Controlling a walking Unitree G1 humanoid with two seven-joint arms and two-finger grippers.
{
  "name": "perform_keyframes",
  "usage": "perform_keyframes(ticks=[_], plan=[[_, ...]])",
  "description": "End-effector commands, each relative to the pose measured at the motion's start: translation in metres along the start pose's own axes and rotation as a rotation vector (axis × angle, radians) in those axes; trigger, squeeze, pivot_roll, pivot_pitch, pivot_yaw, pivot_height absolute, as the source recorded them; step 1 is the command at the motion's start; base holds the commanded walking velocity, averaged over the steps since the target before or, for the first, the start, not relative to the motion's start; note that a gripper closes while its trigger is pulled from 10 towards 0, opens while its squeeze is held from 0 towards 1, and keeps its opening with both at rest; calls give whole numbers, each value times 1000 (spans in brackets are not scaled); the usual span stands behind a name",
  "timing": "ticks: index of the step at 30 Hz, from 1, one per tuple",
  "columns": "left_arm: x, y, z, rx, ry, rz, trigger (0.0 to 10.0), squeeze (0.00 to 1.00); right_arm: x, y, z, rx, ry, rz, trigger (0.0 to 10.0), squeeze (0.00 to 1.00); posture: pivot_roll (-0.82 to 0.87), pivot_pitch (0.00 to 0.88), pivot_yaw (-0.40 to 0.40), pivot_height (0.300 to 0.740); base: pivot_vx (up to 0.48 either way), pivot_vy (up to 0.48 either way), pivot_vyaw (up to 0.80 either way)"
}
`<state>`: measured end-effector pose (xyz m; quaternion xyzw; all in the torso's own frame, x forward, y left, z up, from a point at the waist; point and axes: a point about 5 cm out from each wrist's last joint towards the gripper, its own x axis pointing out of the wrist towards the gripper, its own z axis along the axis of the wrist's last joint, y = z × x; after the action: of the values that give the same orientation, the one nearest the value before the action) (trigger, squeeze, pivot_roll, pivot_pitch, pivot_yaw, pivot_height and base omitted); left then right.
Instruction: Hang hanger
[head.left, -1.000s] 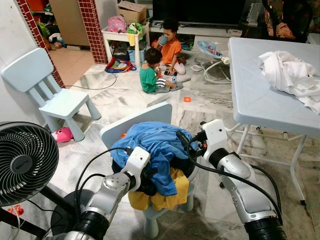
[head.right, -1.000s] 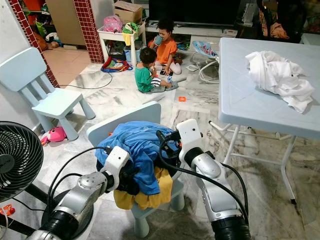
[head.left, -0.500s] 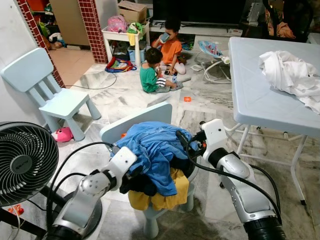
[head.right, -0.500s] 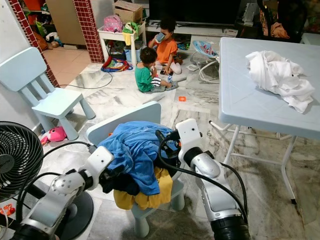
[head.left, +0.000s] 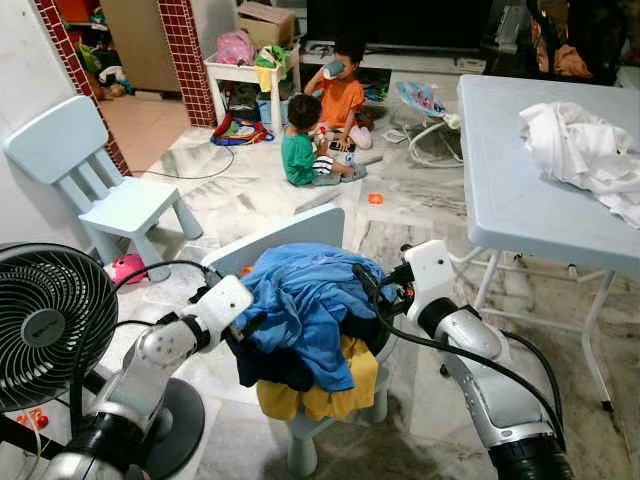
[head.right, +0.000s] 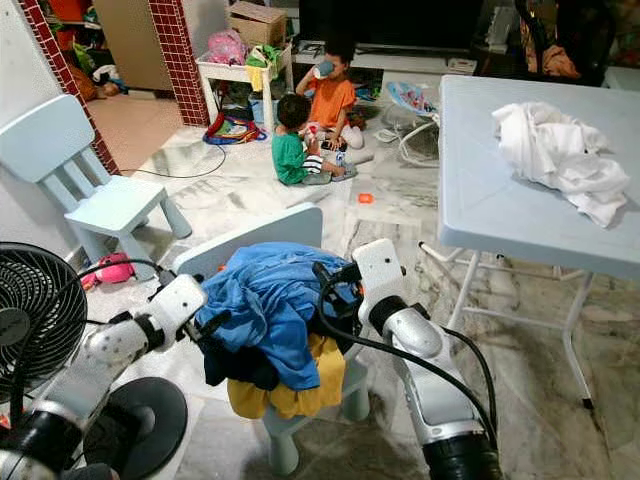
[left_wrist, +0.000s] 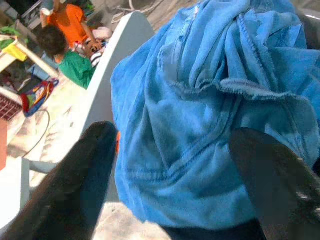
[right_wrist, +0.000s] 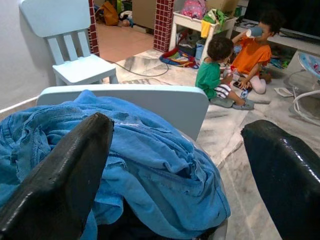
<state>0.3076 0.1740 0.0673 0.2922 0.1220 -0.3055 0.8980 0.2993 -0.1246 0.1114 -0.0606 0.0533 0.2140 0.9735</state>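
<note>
A heap of clothes lies on a small pale blue chair (head.left: 290, 233) right before me: a blue denim garment (head.left: 310, 300) on top, black cloth (head.left: 275, 365) and yellow cloth (head.left: 325, 395) under it. My left gripper (head.left: 243, 322) is at the heap's left side, open, with the denim (left_wrist: 200, 125) between its fingers (left_wrist: 70, 190). My right gripper (head.left: 378, 296) is at the heap's right side, also open, pointing over the denim (right_wrist: 150, 150) toward the chair back (right_wrist: 150, 102). The heap hides what lies beneath it.
A black fan (head.left: 45, 330) stands close at my left. A second blue chair (head.left: 110, 190) and a pink toy (head.left: 125, 268) are beyond it. A grey folding table (head.left: 510, 190) with white cloth (head.left: 580, 150) is on the right. Two children (head.left: 320, 115) sit on the floor ahead.
My left arm has swung out from the heap's front to its left side, near the chair back. The right arm has stayed where it was.
</note>
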Motion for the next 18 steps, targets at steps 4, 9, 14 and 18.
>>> perform_keyframes(ticks=[4,9,14,18], plan=[[10,-11,-3,33,27,-103,10000,1000,-2,-1,6,-10,-14,-7,10000,0,-116,0,3,736,0,0,0],[16,-18,-4,35,40,-173,10000,0,-3,-1,6,-11,-14,-10,10000,0,-121,7,4,736,0,0,0],[20,-22,-7,23,52,-203,7176,0,-2,-1,6,-11,-12,-10,10000,0,-118,9,2,736,0,0,0],[24,-17,-8,19,66,-176,3569,0,-2,1,6,-9,-11,-5,10000,0,-120,6,1,736,0,0,0]])
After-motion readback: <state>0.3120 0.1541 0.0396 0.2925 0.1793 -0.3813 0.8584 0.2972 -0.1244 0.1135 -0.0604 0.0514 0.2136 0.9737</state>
